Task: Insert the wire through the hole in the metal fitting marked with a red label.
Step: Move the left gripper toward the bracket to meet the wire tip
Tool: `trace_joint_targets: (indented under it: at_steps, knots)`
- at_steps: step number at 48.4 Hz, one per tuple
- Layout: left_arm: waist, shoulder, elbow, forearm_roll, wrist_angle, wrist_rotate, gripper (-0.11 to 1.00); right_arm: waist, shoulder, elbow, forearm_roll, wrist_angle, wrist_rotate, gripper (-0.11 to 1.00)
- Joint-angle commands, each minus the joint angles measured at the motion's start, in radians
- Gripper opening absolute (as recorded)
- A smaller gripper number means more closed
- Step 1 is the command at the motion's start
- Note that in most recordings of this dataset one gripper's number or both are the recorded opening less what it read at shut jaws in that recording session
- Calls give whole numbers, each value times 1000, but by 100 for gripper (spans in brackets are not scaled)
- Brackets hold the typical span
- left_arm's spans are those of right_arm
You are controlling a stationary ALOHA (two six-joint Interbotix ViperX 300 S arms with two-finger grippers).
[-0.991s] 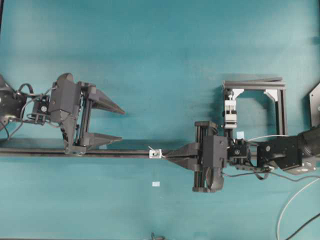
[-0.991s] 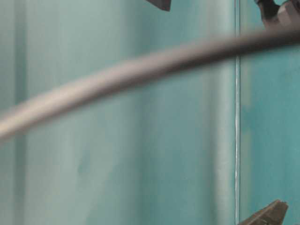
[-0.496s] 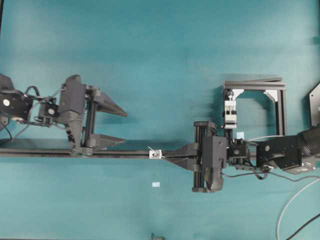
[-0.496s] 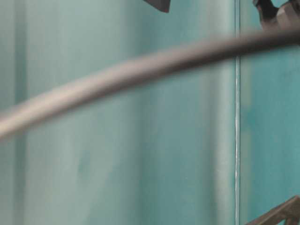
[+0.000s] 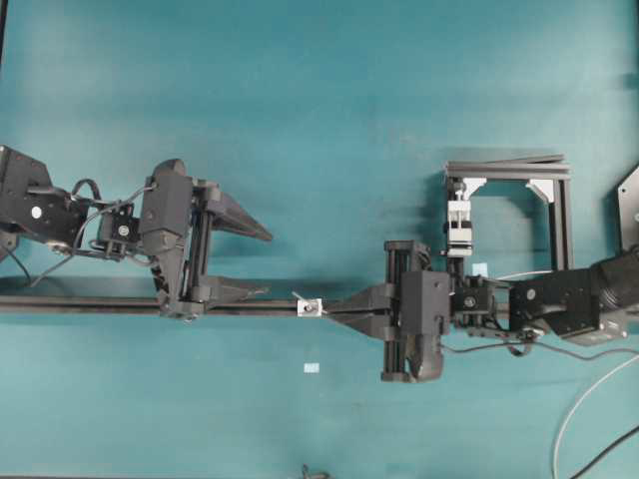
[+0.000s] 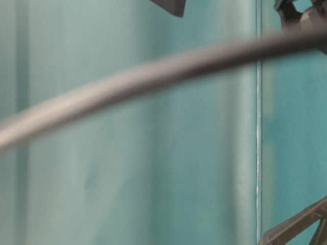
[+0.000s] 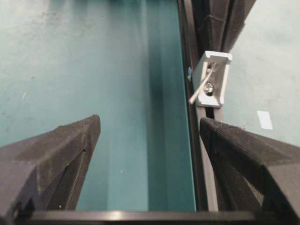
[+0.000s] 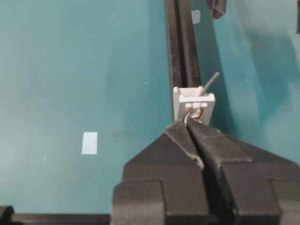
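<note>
Right now the right end effector (image 8: pixel 190 125) pinches the wire (image 8: pixel 210 80), whose tip pokes through the metal fitting (image 8: pixel 193 105) on the black rail (image 8: pixel 180 42); the left end effector (image 7: pixel 150 136) gapes wide, nearby.

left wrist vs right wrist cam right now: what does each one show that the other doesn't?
Only the left wrist view shows the left gripper up close, its two fingers wide apart, and the face of the metal fitting from which the wire tip sticks out.

Only the right wrist view shows the right gripper up close, shut on the wire just behind the fitting, with a trace of red on that face.

Both show the fitting on the black rail, the wire end poking through, and a pale tape scrap on the teal table.
</note>
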Motion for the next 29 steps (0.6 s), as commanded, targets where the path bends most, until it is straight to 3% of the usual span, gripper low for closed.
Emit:
trace_joint_targets:
  at_steps: [1,20,29]
  knots:
    - [-6,-9,-18,3,-5,-2,54,6,-12,-41,-25,0,2,-1]
    - [-52,-8,-52,3,0,-5,54,-6,-8,-57,-40,34,3,-1]
    - [-72,0,-89,3,64,-29,54,-6,-8,-58,-40,34,3,-1]
